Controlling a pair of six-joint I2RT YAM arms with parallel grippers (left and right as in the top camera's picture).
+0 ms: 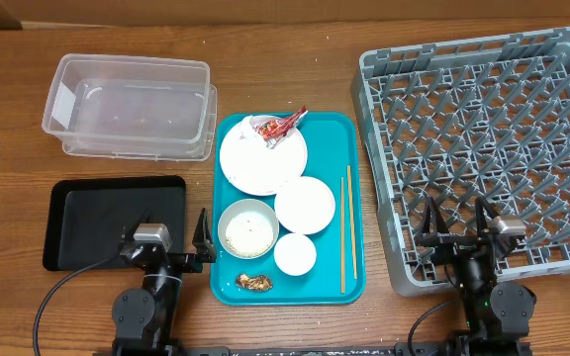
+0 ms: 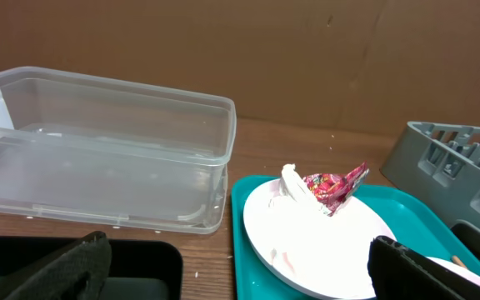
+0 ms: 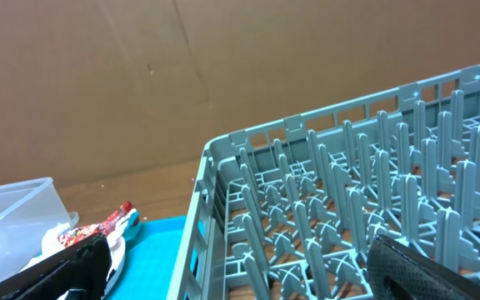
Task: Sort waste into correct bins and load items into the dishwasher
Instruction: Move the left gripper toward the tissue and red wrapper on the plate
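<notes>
Just ahead of the left gripper [image 1: 169,240], held low with jaws apart and empty, lies the black tray [image 1: 87,213]; the right gripper [image 1: 456,229], equally spread, overhangs the dish rack [image 1: 483,119]

White dishes [image 1: 305,205], chopsticks [image 1: 345,232] and wrapper [image 1: 283,126] (red, crumpled) lie on the teal tray [image 1: 330,148].

Both arms sit folded low at the near edge of the overhead view, wrists aimed forward. The left gripper [image 1: 173,240] and right gripper [image 1: 455,225] are each spread wide (dark fingers [image 2: 61,268] fill the wrist views' lower corners), both empty
</notes>
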